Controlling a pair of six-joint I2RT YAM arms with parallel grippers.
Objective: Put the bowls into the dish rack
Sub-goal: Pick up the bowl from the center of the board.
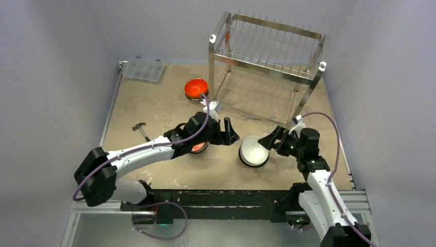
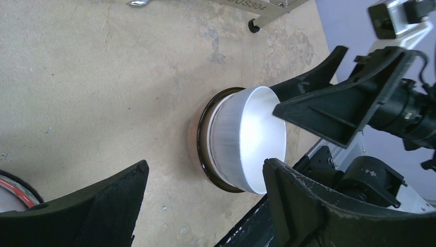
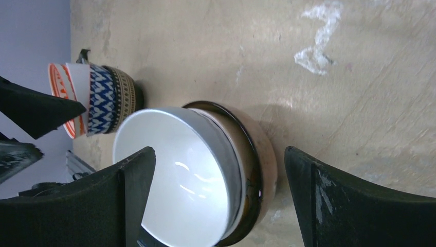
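White bowl [image 1: 254, 149] sits nested in dark-rimmed bowl [image 3: 263, 167] on desk [image 1: 149, 103], between both arms. Orange bowl [image 1: 196, 87] is near dish rack [image 1: 267, 56] leg. Left fingers [image 2: 103, 206] and right fingers [image 3: 360, 200] spread, holding nothing.

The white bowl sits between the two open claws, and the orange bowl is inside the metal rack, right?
Not quite: the orange bowl sits beside the dish rack, not in it; the top view shows that. The rest holds.

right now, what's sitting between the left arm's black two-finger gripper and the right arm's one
A white bowl, nested in a dark-rimmed beige bowl, lies between the left gripper and right gripper, both open; the top and left wrist views show it.
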